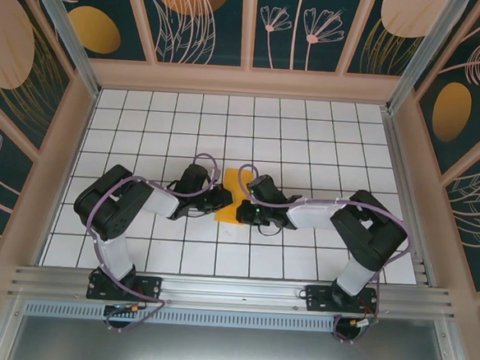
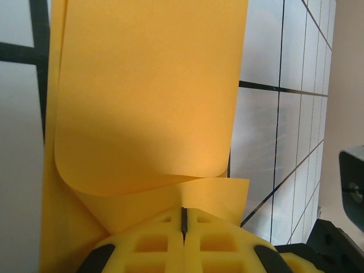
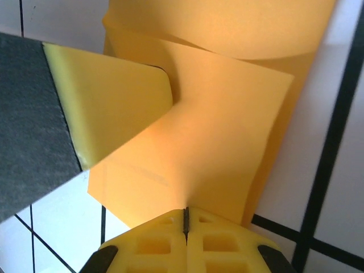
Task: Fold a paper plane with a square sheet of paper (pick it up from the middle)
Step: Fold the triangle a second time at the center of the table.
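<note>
Operator: Location of the sheet of paper (image 1: pixel 235 184)?

Technician: Near the middle of the tabletop (image 1: pixel 309 135), well apart from every edge. Partly raised off the white tiles, pinched from two sides, curled rather than flat.

Operator: State of the left gripper (image 1: pixel 224 202)?

Technician: Closed. In the left wrist view, yellow fingers (image 2: pixel 153 244) pressed together with only a thin dark seam between them, clamped on one edge of the sheet. Beyond the fingertips, one layer rolled over in a rounded fold above a second layer.

Operator: State of the right gripper (image 1: pixel 240 209)?

Technician: Closed likewise. In the right wrist view, yellow fingers (image 3: pixel 219 247) shut tight on the opposite edge of the sheet, with a faint crease running up from the seam.

Operator: Relative position of the two grippers?

Technician: Tip to tip, just beside each other, with the sheet between. Left one reaching in from the left side, right one from the right side. Both arms bent low over the tabletop.

Operator: Condition of the sheet?

Technician: Orange-yellow, loosely doubled over. Exact number of layers: cannot tell.
</note>
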Available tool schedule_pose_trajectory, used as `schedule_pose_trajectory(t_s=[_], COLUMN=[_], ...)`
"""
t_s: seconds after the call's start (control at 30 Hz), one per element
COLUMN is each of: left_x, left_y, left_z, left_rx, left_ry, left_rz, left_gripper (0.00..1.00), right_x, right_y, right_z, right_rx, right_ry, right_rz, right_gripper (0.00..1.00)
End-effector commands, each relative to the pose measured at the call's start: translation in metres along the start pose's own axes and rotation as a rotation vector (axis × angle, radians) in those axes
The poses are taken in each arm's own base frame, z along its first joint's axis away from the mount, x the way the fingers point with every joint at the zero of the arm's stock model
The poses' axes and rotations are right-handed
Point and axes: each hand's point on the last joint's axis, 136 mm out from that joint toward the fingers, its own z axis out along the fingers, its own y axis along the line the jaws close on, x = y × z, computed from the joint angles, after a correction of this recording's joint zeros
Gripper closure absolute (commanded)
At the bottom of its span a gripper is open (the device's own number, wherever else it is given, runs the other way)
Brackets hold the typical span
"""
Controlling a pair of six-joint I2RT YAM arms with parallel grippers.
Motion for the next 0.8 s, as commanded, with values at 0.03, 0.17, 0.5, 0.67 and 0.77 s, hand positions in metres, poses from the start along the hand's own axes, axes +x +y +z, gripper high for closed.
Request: schedule_pose_trajectory(t_s=[0.03,0.17,0.5,0.67,0.77], left_x=[0.02,0.02,0.021,0.02,0.021], left_y=[0.05,0.05,0.05,0.05,0.049], left_z=[0.002,0.002,0.002,0.001,0.001], left_rx=[-0.167,-0.167,-0.168,-0.168,-0.167], left_ry=[0.05,0.05,0.055,0.053,0.055], left_rz=[-0.053,-0.053,-0.049,-0.048,-0.048], left_gripper=[1.0,1.0,1.0,1.0,1.0], right_x=[0.031,0.041,0.016,-0.012,-0.021], right_y=[-0.028,-0.04,-0.016,0.02,0.026], right_z=[-0.005,-0.007,-0.027,-0.036,-0.036], right_rx=[0.071,0.111,0.07,-0.025,-0.027], right_ry=[0.09,0.112,0.033,-0.056,-0.077], right_rz=[0.041,0.035,-0.005,-0.005,0.006], right_gripper=[0.99,0.99,0.99,1.0,1.0])
